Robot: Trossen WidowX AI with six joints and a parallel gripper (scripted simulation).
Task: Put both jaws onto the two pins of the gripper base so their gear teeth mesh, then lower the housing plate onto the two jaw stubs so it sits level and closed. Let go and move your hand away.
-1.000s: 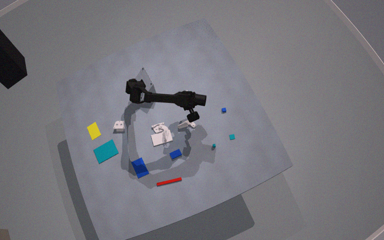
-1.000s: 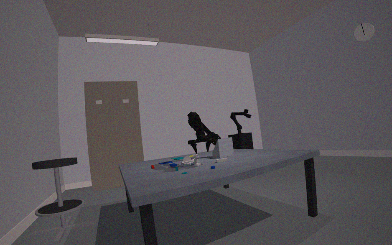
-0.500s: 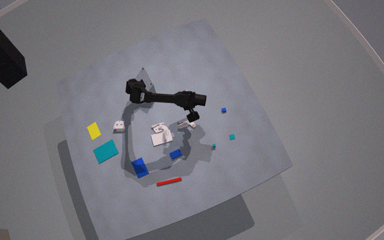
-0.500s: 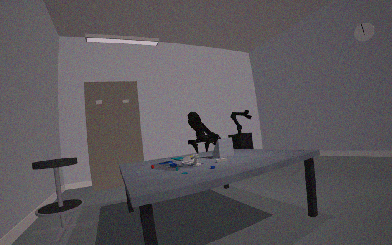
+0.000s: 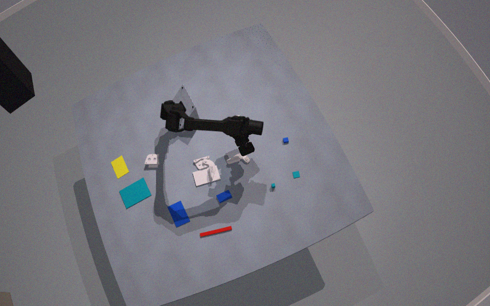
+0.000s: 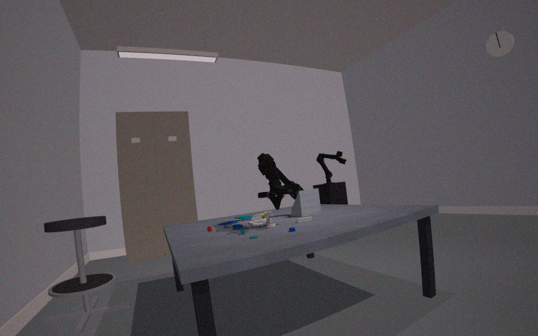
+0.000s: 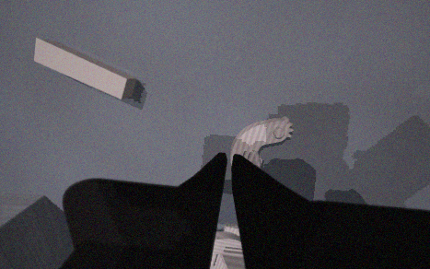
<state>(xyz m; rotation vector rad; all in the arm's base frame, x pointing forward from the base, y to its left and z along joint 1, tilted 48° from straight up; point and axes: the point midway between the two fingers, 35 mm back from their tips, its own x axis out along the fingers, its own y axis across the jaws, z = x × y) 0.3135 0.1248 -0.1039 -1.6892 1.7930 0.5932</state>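
My gripper (image 6: 277, 207) (image 7: 228, 160) is shut, with only a narrow empty gap between its fingertips, and hangs above the table. A loose white jaw (image 5: 234, 160) (image 7: 253, 134) lies on the table beyond the fingertips; the right finger covers its lower part in the wrist view. The white gripper base (image 5: 200, 179) lies left of it in the top view. Another curved white jaw (image 5: 209, 165) lies over the base; whether it sits on a pin or its teeth mesh cannot be told. The white housing plate (image 5: 151, 159) with two holes stands apart, farther left.
A white bar (image 6: 304, 219) (image 7: 79, 70) lies beyond the loose jaw. Blue blocks (image 5: 224, 196) (image 5: 178, 213), a red bar (image 5: 216, 232), teal plate (image 5: 135, 192), yellow plate (image 5: 119, 166) and small teal and blue pieces lie around. A grey upright panel (image 6: 308, 203) stands near the arm.
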